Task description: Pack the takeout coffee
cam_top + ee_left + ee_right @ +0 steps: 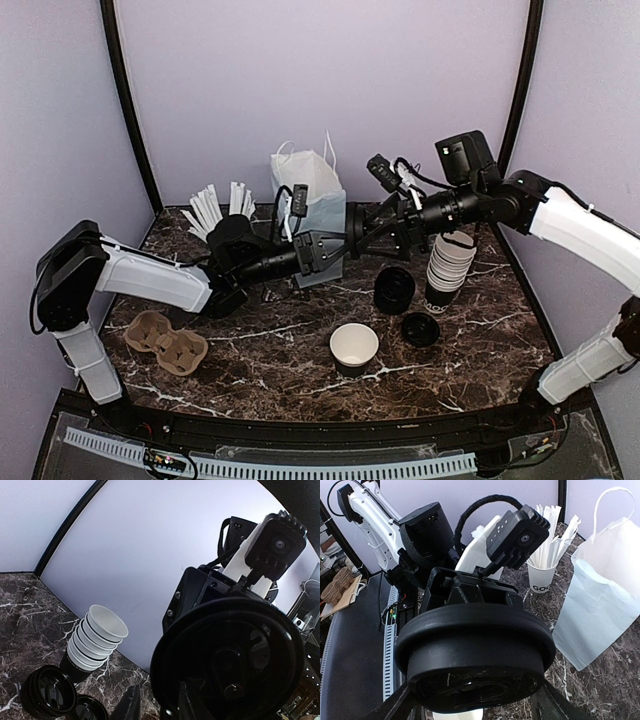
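While R gripper is clamping round black plastic lid, L gripper is facing it; L grip unclear.

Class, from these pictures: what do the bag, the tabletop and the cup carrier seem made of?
Bag: white paper, matte, going by its creases.
Tabletop: dark marble or marble-look laminate, white veins, slight sheen.
Cup carrier: probably moulded pulp, brown and dull.

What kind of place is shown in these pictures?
Probably a mock coffee-shop counter in a robot test booth: a stack of paper cups, a cardboard cup carrier and a white paper bag on a marble-look table.
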`<action>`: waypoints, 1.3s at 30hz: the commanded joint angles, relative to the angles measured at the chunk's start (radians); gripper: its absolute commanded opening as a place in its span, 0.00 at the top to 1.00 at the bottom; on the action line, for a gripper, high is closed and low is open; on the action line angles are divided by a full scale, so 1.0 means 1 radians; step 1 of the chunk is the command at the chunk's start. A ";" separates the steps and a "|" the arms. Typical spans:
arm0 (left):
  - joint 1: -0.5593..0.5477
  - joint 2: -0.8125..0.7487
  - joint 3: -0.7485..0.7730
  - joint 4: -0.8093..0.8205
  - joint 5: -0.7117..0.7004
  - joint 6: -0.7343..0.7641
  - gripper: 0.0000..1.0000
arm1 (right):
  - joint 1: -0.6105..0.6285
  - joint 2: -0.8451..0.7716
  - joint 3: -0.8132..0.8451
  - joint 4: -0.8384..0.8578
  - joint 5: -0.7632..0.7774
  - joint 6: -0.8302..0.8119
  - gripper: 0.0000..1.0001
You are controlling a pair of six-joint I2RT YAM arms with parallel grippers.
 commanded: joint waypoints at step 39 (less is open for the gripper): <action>-0.001 -0.862 -0.528 -0.828 -0.465 0.135 0.55 | 0.307 0.356 0.225 -0.669 0.564 -0.447 0.32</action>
